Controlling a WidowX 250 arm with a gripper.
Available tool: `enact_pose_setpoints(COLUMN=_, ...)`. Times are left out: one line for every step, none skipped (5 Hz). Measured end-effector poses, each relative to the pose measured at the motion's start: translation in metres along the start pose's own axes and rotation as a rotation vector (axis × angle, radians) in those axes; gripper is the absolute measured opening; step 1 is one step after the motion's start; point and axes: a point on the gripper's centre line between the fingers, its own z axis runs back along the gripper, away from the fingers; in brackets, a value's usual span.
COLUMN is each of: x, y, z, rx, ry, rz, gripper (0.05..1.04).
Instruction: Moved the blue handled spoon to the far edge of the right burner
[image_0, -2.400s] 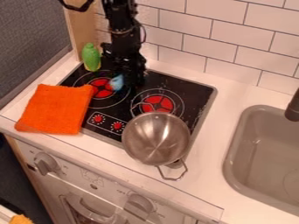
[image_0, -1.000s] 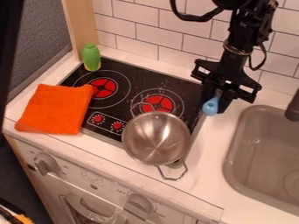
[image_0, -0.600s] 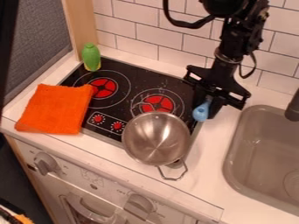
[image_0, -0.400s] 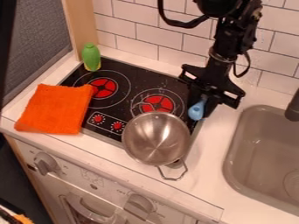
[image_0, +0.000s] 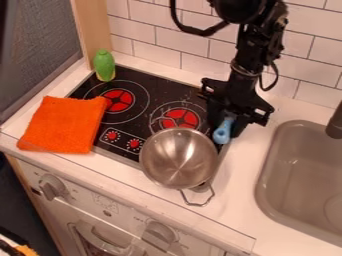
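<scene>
We located the blue-handled spoon between the gripper's opening fingers, at the stovetop's right side. Just beside it, we noted the metal pot, open side up, its interior visible; farther right, the sink.

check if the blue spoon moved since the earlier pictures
Yes. The blue spoon went right, from over the left burner to beyond the right burner, then came slightly back left, toward the right burner.
</scene>
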Motion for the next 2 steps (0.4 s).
enact_pose_setpoints(x=0.009, y=-0.002, z=0.022, rx=-0.036, ry=-0.097, rz=-0.015, gripper=0.983)
enact_pose_setpoints(x=0.011, y=-0.004, z=0.047, rx=-0.074, ry=-0.195, rz=-0.032, gripper=1.005)
